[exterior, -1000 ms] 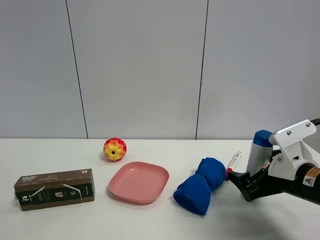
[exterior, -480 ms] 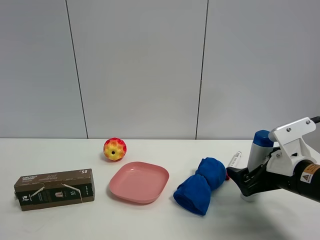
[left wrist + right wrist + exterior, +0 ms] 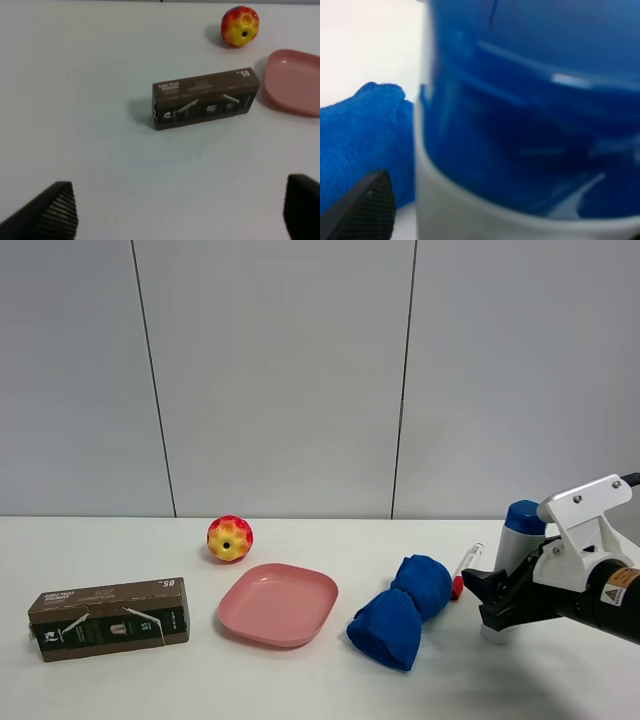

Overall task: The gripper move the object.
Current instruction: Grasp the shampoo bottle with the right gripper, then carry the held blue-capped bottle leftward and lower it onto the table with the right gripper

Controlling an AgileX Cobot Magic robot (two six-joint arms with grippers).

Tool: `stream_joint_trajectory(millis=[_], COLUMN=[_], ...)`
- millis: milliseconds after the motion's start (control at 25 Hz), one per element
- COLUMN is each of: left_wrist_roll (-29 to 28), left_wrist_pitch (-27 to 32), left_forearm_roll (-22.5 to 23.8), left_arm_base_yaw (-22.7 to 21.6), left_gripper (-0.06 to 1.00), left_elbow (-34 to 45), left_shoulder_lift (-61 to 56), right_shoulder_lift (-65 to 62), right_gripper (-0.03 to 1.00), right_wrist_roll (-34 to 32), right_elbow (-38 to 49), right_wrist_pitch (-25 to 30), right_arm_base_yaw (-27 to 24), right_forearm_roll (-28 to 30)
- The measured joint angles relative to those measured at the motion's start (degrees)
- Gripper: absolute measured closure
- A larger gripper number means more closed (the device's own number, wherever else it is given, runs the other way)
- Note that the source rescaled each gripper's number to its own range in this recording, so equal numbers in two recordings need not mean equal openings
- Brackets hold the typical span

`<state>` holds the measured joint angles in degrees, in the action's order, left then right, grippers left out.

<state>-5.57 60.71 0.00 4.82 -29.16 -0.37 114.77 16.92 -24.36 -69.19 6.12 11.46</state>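
Note:
The object, a tall white bottle with a blue cap (image 3: 522, 530), stands upright on the table at the right. My right gripper (image 3: 497, 604) reaches in from the right and its black fingers close around the bottle's lower body. In the right wrist view the bottle's blue cap (image 3: 530, 100) fills most of the picture, and one ribbed fingertip (image 3: 367, 207) shows beside it. My left gripper (image 3: 175, 220) hangs open above the left part of the table, its two fingertips (image 3: 50, 212) far apart with nothing between them.
A rolled blue cloth (image 3: 400, 612) lies just left of the bottle, with a red-capped marker (image 3: 466, 565) behind it. Further left are a pink plate (image 3: 278, 605), a red-yellow ball (image 3: 230, 538) and a brown box (image 3: 108, 618).
The right gripper slid in toward the bottle and its fingers narrowed from wide open onto the bottle's body. The bottle still stands on the table. The left arm has not moved.

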Motion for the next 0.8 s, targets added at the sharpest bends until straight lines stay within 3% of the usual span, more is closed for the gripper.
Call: stream_joint_trajectory(millis=[280, 400, 800], left_wrist_roll=[0.00, 0.00, 0.00], left_wrist_pitch=[0.00, 0.00, 0.00], left_forearm_roll=[0.00, 0.00, 0.00], left_arm_base_yaw=[0.00, 0.00, 0.00], left_gripper=[-0.06, -0.06, -0.06], left_elbow=[0.00, 0.00, 0.00], left_shoulder_lift=[0.00, 0.00, 0.00], right_shoulder_lift=[0.00, 0.00, -1.84], right_gripper=[0.68, 0.92, 0.96], right_wrist_roll=[0.00, -0.26, -0.58], right_elbow=[0.00, 0.00, 0.00], right_wrist_pitch=[-0.05, -0.17, 1.30], right_arm_base_yaw=[0.00, 0.00, 1.82], right_forearm_roll=[0.72, 2.09, 4.56])
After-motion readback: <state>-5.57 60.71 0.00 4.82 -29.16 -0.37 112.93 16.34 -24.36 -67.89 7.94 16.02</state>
